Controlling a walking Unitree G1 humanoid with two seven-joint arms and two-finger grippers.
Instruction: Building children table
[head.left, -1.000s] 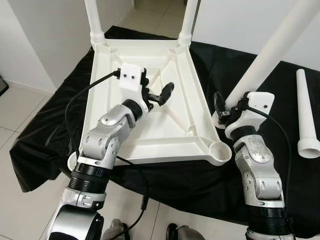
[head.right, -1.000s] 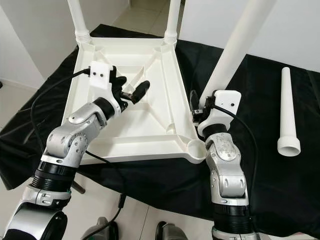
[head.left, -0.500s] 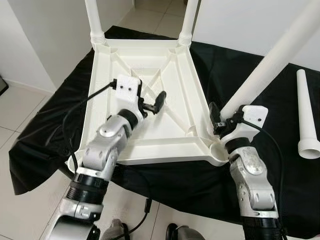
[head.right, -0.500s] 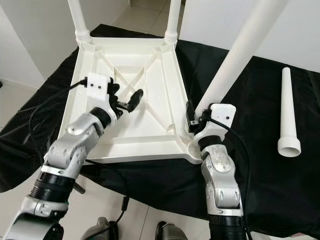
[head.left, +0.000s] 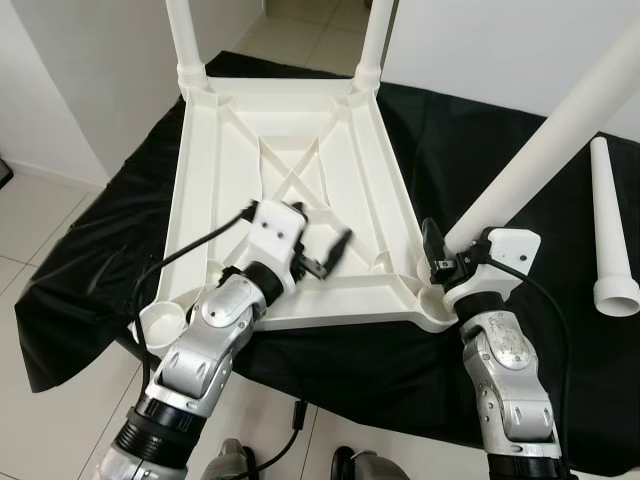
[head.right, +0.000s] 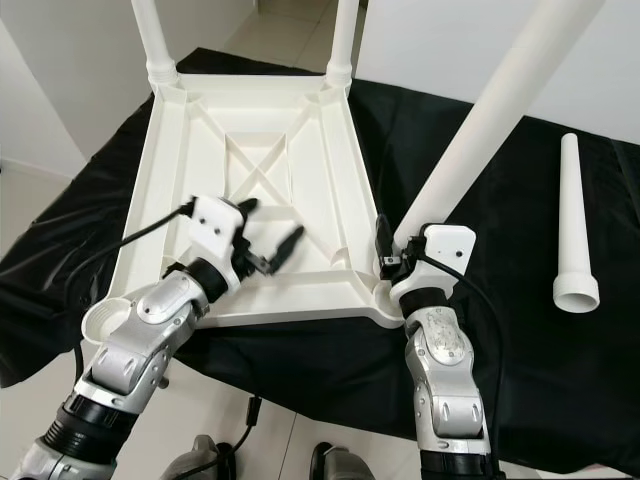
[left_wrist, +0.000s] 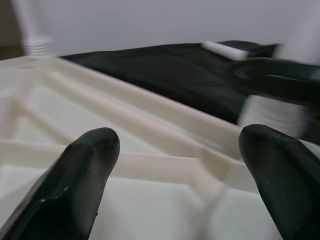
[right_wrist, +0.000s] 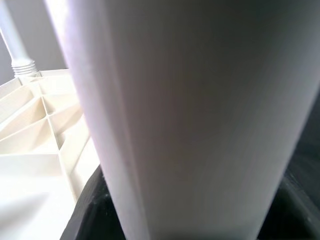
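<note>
A white children's table (head.left: 192, 200) lies upside down on a black cloth, with two legs (head.left: 377, 45) standing in its far corners. My right gripper (head.left: 445, 258) is shut on a third white leg (head.left: 540, 150), which leans up to the right with its lower end just above the near-right corner socket (head.left: 437, 310). In the right wrist view that leg (right_wrist: 190, 100) is very close between the fingers. My left gripper (head.right: 270, 224) hovers open over the table's near ribs, holding nothing; its fingertips (left_wrist: 90, 155) stand wide apart. The near-left socket (head.left: 163, 322) has no leg in it.
A fourth loose leg (head.left: 611, 230) lies on the black cloth (head.left: 90, 260) at the far right. The cloth hangs over the near edge of its support. White walls stand behind, and tiled floor (head.left: 40, 200) lies to the left.
My left gripper has drawn back toward the table's near edge, still open. My right gripper has brought the leg's lower end inward and down over the near-right socket.
</note>
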